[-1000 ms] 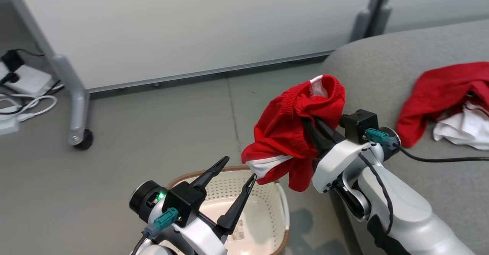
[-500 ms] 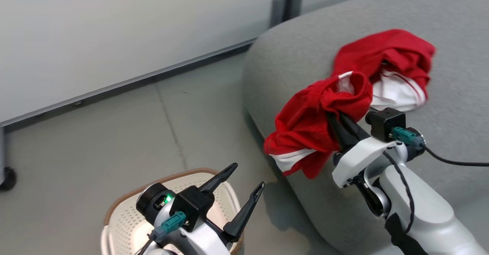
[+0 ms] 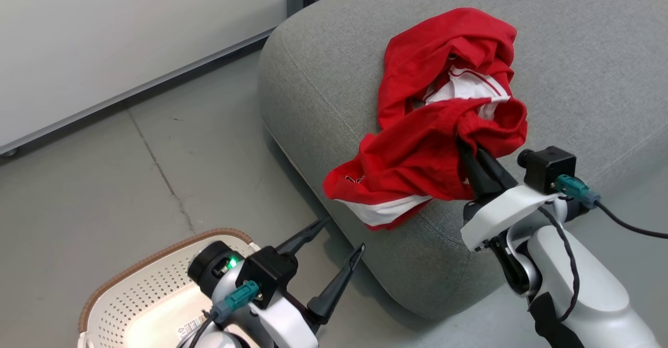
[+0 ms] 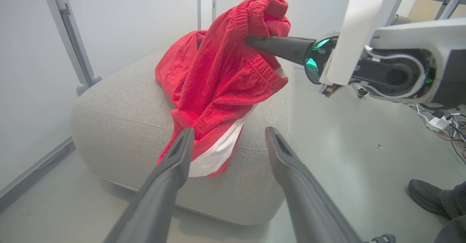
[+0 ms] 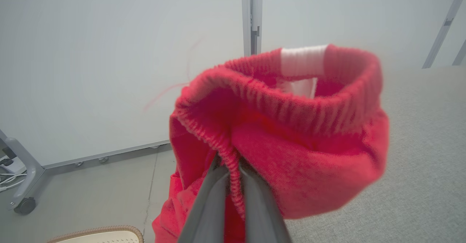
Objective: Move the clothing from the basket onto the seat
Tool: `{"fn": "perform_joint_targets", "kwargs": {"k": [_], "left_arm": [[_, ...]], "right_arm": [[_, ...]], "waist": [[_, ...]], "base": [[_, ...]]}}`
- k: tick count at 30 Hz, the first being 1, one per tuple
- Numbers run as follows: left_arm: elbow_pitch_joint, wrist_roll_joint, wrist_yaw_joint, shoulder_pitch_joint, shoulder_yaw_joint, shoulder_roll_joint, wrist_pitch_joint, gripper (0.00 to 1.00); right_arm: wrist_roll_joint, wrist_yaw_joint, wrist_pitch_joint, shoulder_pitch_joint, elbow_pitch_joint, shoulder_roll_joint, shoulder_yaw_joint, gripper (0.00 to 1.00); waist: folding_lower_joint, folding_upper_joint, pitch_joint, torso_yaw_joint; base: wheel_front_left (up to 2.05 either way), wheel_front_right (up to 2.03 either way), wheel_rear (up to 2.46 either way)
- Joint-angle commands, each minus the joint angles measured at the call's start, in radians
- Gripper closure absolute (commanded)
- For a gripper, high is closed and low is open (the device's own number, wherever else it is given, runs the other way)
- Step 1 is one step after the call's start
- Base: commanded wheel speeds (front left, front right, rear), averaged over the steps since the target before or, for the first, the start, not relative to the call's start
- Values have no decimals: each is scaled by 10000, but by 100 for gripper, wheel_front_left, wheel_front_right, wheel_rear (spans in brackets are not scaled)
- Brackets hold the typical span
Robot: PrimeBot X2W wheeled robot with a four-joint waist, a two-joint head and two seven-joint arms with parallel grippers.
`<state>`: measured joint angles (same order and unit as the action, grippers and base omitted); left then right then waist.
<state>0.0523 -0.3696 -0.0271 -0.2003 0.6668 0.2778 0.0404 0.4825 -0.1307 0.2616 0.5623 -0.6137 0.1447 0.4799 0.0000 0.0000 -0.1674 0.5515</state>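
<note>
- The right gripper [image 3: 466, 147] pinches red shorts [image 3: 412, 160] by the waistband, over the seat's [image 3: 323, 76] edge.
- The left gripper [image 3: 344, 233] is spread, empty, near the basket [image 3: 151, 256].
- A second red garment [image 3: 449, 45] lies on the seat.

The basket [image 3: 151, 283] sits on the floor [image 3: 104, 170] left of the seat [image 3: 323, 61], where clothing [image 3: 449, 40] lies.

Head downward; wrists toward shared seat [image 3: 339, 76]

Red white-striped clothing [image 3: 417, 160] — one heap on grey seat [image 3: 589, 50], one piece hanging over its edge — cream basket [image 3: 136, 295] nearby.
</note>
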Motion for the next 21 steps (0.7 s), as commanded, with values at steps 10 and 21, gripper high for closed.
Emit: {"fn": "perform_joint_targets", "kwargs": {"k": [10,21], "left_arm": [[302,223,-74,-811,12,81,85,0],[687,604,-248,-1921,74,81,192,0]], "right_arm": [[-161,-2,53,1315,748,210,-1304,100],[61,-2,50,4179,537,1348,-3404,100]], "waist": [[0,0,-500,-32],[0,0,-1539,-943]], "base": [[0,0,0],[0,0,0]]}}
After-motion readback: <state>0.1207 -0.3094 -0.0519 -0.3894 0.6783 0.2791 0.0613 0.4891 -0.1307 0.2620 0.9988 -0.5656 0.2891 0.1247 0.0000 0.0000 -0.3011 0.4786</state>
